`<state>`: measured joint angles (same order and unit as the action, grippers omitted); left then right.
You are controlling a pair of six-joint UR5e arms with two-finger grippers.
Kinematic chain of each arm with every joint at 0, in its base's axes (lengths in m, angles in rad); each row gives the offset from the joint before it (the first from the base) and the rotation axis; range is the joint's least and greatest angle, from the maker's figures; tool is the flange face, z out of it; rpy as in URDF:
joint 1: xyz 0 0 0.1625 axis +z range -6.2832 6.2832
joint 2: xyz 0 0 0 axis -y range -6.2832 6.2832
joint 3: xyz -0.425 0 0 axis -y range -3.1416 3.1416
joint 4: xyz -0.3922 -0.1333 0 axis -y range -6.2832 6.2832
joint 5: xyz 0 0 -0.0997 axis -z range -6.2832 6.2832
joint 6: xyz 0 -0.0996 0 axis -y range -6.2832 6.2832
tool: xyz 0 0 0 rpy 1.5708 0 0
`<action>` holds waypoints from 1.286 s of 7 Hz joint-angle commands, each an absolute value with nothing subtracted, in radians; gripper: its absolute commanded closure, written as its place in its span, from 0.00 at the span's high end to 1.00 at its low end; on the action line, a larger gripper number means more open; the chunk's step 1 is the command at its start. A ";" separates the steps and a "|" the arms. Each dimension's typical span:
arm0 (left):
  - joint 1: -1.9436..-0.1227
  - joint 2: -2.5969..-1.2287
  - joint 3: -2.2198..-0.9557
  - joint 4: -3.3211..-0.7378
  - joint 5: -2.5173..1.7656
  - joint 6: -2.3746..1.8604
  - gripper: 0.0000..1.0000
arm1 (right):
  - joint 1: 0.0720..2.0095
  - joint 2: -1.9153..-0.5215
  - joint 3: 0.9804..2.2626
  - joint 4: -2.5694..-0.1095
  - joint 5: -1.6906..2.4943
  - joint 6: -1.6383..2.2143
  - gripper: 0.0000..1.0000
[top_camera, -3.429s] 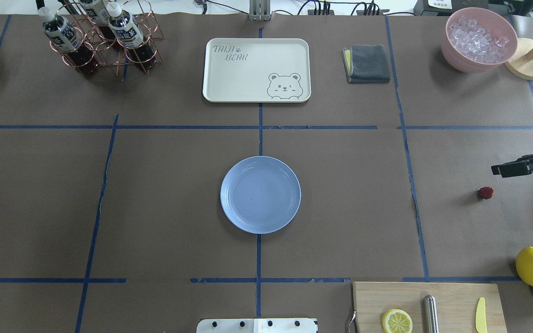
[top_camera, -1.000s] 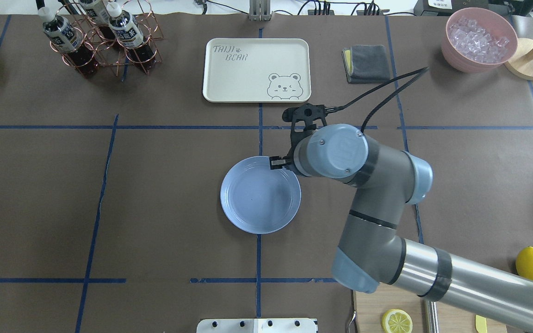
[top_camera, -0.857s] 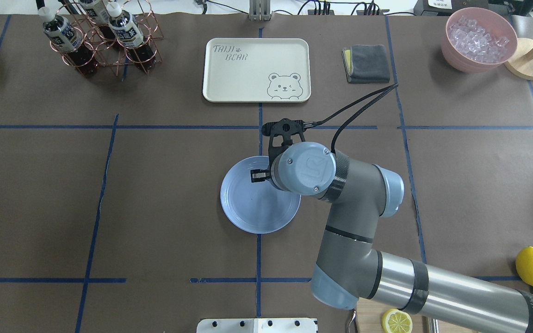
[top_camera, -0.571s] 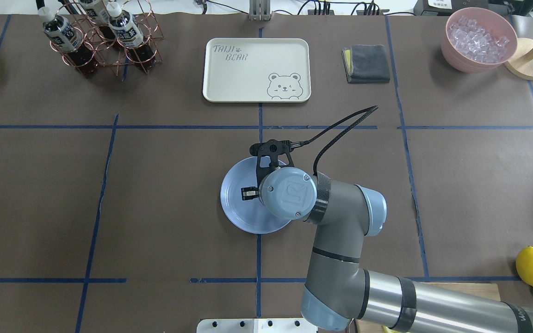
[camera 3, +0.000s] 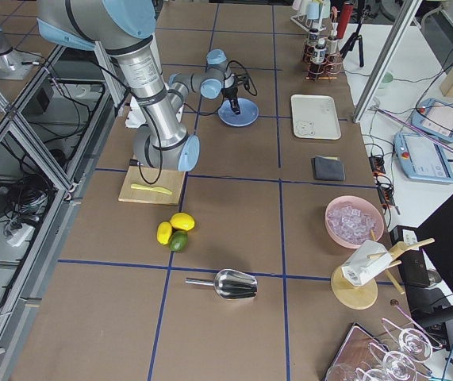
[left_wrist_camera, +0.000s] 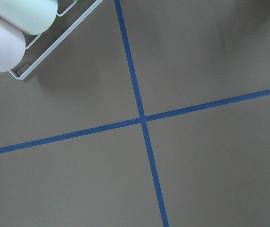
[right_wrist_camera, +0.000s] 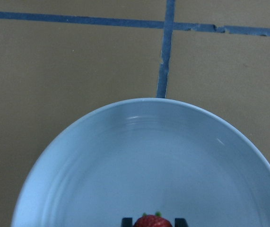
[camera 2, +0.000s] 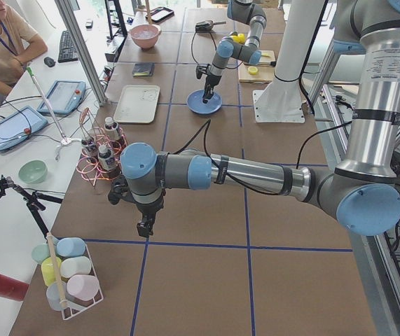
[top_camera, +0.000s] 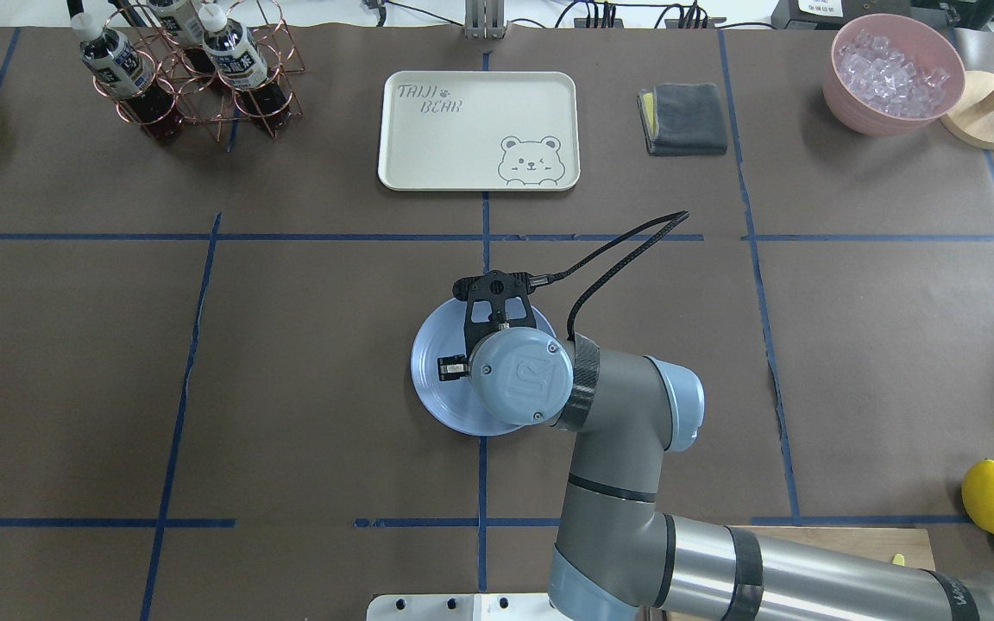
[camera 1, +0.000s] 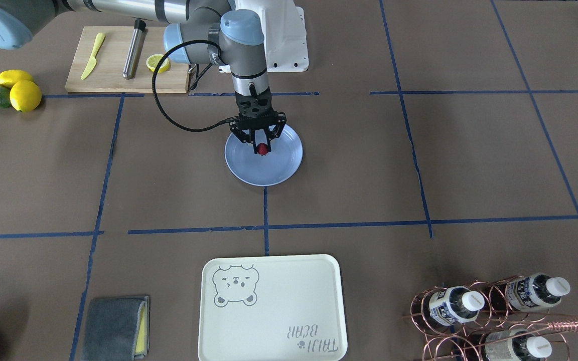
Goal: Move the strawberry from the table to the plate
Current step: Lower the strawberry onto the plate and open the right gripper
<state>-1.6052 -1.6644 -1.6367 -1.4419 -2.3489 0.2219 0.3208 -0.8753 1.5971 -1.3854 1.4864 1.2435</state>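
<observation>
The strawberry is small and dark red, and my right gripper is shut on it just above the light-blue plate. In the right wrist view the strawberry sits between two dark fingertips over the middle of the plate. From overhead the wrist hides the berry, and the plate shows beneath it on the brown table. My left gripper hangs over the table's far left end; I cannot tell whether it is open or shut.
A cream bear tray, a grey cloth, a bottle rack and a pink bowl of ice line the far side. A cutting board and lemons lie near the robot's base. A rack of cups stands by the left gripper.
The strawberry has left the table's right side. My right arm has swung in with it, moving from the table's right side to over the plate's middle.
</observation>
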 commanded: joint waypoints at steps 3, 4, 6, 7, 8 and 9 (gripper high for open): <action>-1.605 -1.664 -1.637 -1.442 -2.350 0.222 1.00 | 0.319 -0.874 1.591 -1.387 1.479 1.244 0.72; -1.605 -1.664 -1.635 -1.442 -2.349 0.222 1.00 | 0.319 -0.876 1.591 -1.385 1.479 1.244 0.98; -1.605 -1.664 -1.635 -1.443 -2.349 0.222 1.00 | 0.330 -0.877 1.624 -1.378 1.480 1.243 0.99; -1.605 -1.664 -1.637 -1.442 -2.349 0.221 1.00 | 0.374 -0.893 1.685 -1.388 1.495 1.226 0.99; -1.606 -1.663 -1.640 -1.428 -2.344 0.222 1.00 | 0.464 -0.929 1.721 -1.387 1.558 1.221 0.99; -1.606 -1.628 -1.637 -1.439 -2.347 0.227 1.00 | 0.591 -0.990 1.727 -1.384 1.682 1.133 0.99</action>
<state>-1.6055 -1.6546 -1.6378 -1.4351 -2.3462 0.2232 0.4605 -0.9303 1.7037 -1.3856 1.5657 1.2040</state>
